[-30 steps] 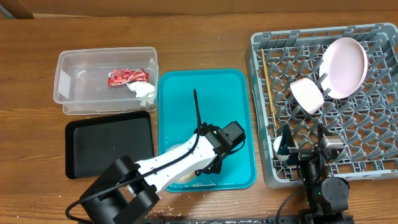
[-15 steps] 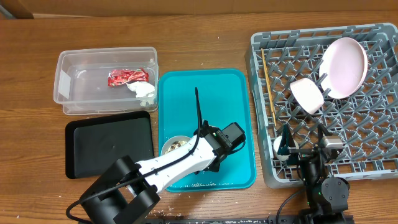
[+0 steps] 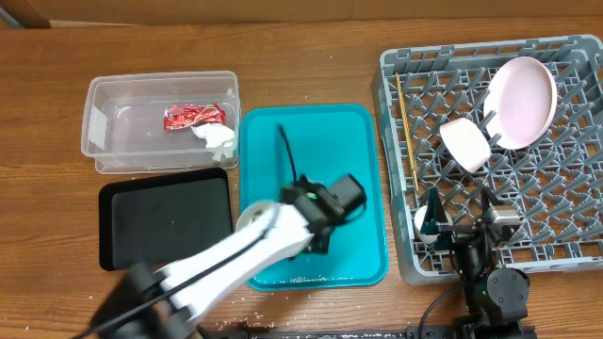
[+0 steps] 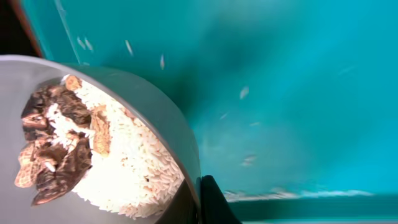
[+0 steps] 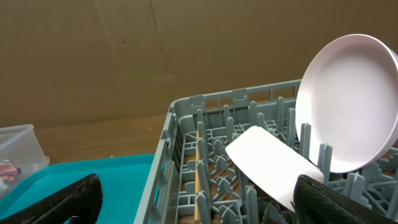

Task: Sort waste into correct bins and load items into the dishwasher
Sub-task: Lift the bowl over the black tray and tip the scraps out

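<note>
Left gripper (image 4: 199, 200): jaws clamped on rim of whitish bowl (image 4: 163, 118), rice with brown bits (image 4: 127, 171) inside, at teal tray's (image 3: 330, 132) left edge. Overhead, bowl mostly hidden by blurred left arm (image 3: 226, 259). Right gripper (image 5: 199, 205): jaws wide apart, empty, over dish rack's (image 3: 584, 254) near-left corner.

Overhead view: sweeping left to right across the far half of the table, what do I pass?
Clear tub → teal tray → grey dish rack, left rim first → chopsticks → pink bowl → pink plate.
</note>
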You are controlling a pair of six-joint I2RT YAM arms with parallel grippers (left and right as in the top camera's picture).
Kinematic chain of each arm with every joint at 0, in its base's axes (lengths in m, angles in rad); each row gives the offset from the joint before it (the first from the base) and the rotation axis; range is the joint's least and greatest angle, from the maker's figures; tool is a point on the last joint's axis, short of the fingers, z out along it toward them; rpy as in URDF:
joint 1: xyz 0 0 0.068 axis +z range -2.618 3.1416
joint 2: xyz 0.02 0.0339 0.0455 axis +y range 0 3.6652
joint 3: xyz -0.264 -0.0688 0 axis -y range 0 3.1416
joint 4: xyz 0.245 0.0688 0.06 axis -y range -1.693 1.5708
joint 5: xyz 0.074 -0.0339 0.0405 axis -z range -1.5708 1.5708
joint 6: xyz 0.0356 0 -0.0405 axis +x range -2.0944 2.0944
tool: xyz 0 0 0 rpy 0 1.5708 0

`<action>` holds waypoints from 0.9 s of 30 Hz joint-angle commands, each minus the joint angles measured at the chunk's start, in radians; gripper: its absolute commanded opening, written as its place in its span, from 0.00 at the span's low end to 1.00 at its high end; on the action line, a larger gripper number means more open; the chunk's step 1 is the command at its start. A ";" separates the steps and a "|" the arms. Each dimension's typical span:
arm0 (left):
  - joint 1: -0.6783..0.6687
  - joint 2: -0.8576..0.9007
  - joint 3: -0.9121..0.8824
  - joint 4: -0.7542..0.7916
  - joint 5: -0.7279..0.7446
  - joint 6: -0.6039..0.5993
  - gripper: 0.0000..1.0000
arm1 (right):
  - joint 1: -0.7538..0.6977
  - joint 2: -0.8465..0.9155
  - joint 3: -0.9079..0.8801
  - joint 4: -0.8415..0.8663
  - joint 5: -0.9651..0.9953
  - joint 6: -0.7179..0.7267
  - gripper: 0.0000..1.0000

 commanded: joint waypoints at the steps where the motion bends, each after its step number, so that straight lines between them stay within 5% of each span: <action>1: 0.126 -0.181 0.039 -0.015 0.068 0.029 0.04 | -0.005 -0.010 -0.011 0.006 -0.002 -0.005 1.00; 6: 0.387 -0.287 0.037 -0.030 0.276 0.179 0.04 | -0.005 -0.010 -0.011 0.006 -0.002 -0.005 1.00; 10: 0.735 -0.303 0.012 -0.036 0.664 0.435 0.04 | -0.005 -0.010 -0.011 0.006 -0.002 -0.005 1.00; 21: 1.426 -0.242 -0.287 0.055 1.277 0.974 0.04 | -0.005 -0.010 -0.011 0.006 -0.002 -0.005 1.00; 27: 1.565 -0.117 -0.426 0.144 1.613 1.170 0.04 | -0.005 -0.010 -0.011 0.006 -0.002 -0.005 1.00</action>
